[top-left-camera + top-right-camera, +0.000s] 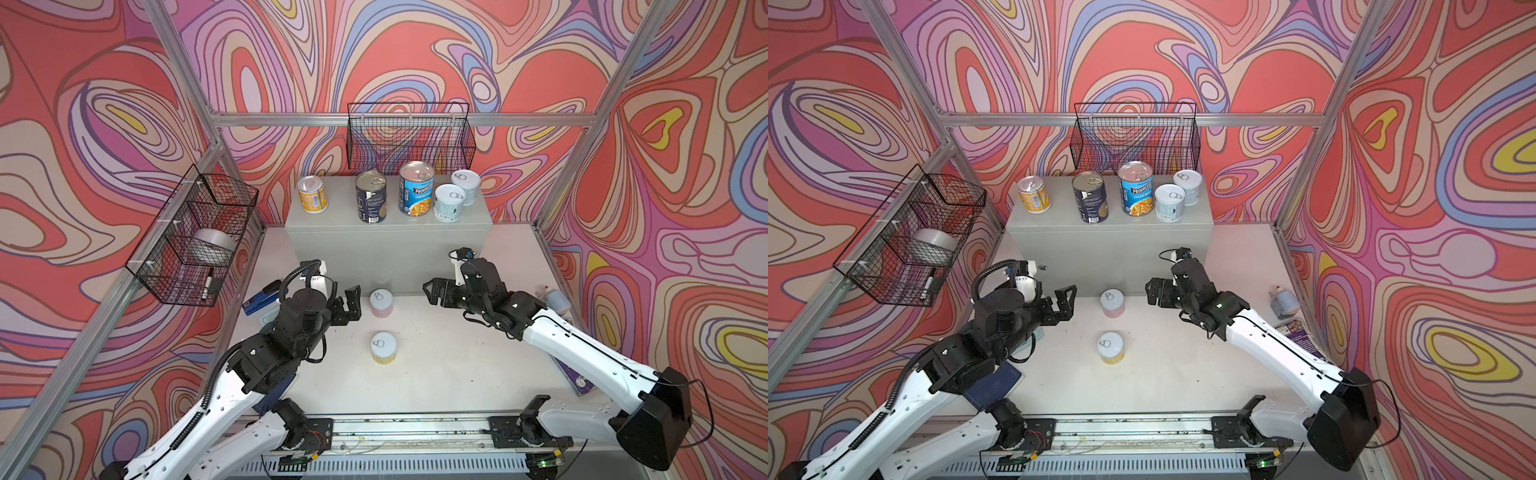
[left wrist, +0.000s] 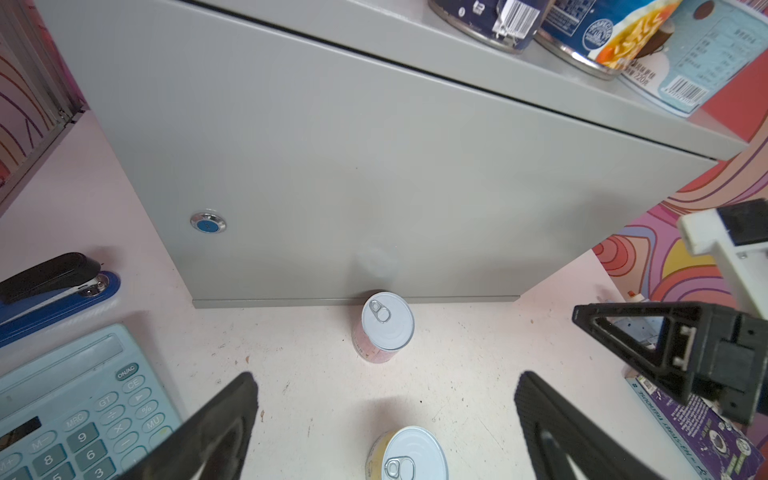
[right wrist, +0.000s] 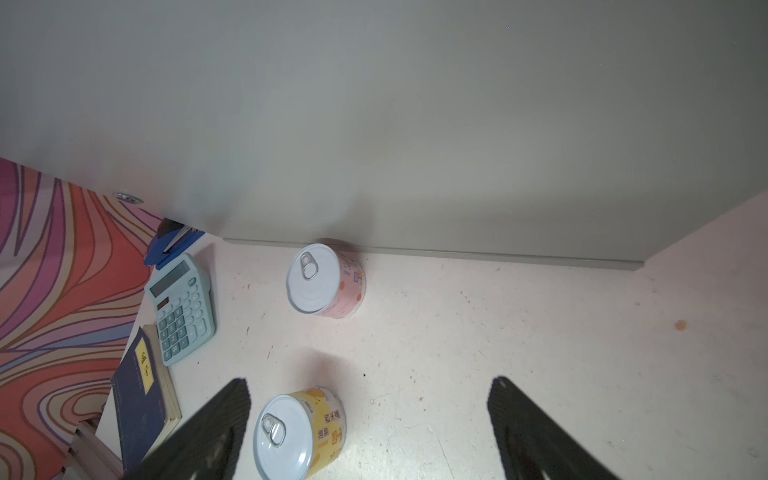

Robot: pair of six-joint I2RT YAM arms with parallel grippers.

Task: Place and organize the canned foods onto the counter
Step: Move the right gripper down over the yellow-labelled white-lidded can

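White desk, scuffed and speckled, as the base of the scene. At its far side, large light-grey rectangular metal box, flat-topped, with small round lock on the front face.

Left end effector: jaws spread wide, nothing between them, held high just left of the pink tin. Right end effector: jaws likewise wide apart and empty, to the right of the same tin, near the box front.

On the box top, all upright, in a rough row:
- tall blue Progresso tin, near the middle
- tall dark navy tin, just beside it on the left
- short orange-yellow tin, apart at the left end
- two short pale blue tins, close together at the right

Off the box, upright on the desk:
- short pink tin, just beside the foot of the box front, between both end effectors
- short yellow tin, nearer the robot base, apart from the pink one
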